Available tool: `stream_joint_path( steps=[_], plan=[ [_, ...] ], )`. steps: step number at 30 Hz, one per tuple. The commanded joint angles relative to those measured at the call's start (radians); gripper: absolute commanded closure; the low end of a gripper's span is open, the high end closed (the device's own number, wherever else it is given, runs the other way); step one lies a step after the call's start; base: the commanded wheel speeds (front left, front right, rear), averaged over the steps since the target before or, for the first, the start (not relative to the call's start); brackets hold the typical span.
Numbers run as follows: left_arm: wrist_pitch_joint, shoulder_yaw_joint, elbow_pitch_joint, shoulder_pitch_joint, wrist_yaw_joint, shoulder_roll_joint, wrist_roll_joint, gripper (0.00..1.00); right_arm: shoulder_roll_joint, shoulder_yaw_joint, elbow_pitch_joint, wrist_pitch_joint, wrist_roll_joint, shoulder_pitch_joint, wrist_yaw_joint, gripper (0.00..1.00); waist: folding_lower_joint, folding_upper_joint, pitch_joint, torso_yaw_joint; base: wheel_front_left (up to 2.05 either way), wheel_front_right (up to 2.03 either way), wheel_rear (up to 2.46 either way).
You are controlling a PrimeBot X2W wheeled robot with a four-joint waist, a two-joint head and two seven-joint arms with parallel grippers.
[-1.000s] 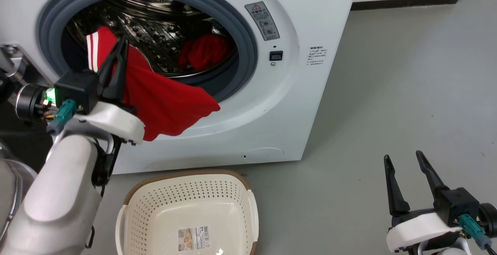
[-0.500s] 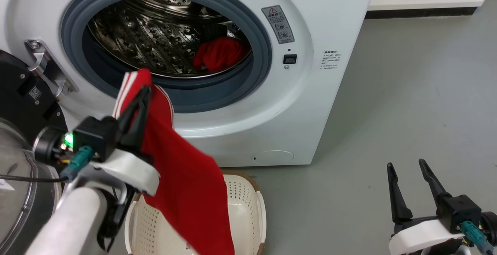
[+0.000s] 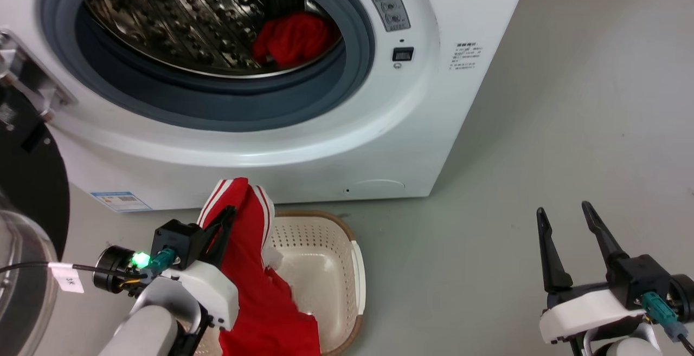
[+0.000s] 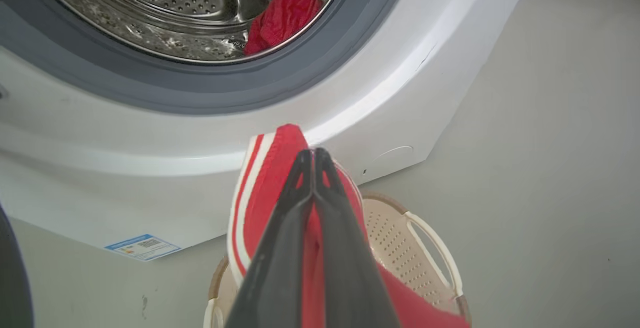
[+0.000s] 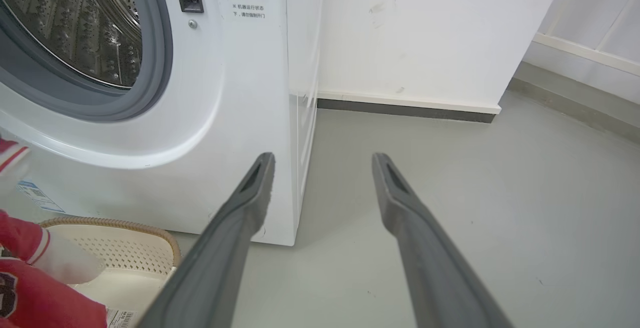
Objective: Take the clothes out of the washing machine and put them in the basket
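Where grey floor meets white wall, the washing machine stands.

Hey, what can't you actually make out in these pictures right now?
Red fabric garment with white-striped trim: lower end, head view, cut off by the bottom edge.
Cream perforated plastic basket: left part of its floor, head view, covered by that garment.
Bunched red garment inside the big white washing machine: markings too small, head view.

White wrist shells; long dark tapered fingers; teal cable plugs; green light; tagged black cable
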Motion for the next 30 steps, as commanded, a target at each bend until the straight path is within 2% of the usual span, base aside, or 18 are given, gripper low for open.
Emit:
stream_joint_path(
  steps=[1, 8, 20, 30],
  plan=[
    [-0.017, 0.002, 0.031, -0.033, -0.006, -0.010, 0.002, 1.00, -0.001, 0.002, -0.006, -0.002, 0.000, -0.017, -0.001, 0.00, 0.0000, -0.0001, 0.044, -0.019, 0.00, 0.00, 0.00],
    [-0.082, -0.005, 0.249, -0.142, -0.036, -0.047, 0.009, 1.00, -0.001, 0.003, -0.022, -0.002, -0.008, -0.053, -0.001, 0.00, 0.0000, -0.0001, 0.158, -0.053, 0.00, 0.00, 0.00],
    [-0.104, -0.080, 0.617, -0.320, -0.104, -0.107, 0.055, 1.00, -0.001, 0.035, -0.056, -0.002, 0.011, -0.108, -0.001, 0.00, 0.0000, -0.0001, 0.336, -0.116, 0.00, 0.00, 0.00],
    [-0.125, -0.078, 0.844, -0.436, -0.121, -0.127, 0.039, 1.00, -0.001, 0.040, -0.080, -0.002, 0.008, -0.132, -0.001, 0.00, 0.0000, -0.0001, 0.439, -0.150, 0.00, 0.00, 0.00]
  ],
)
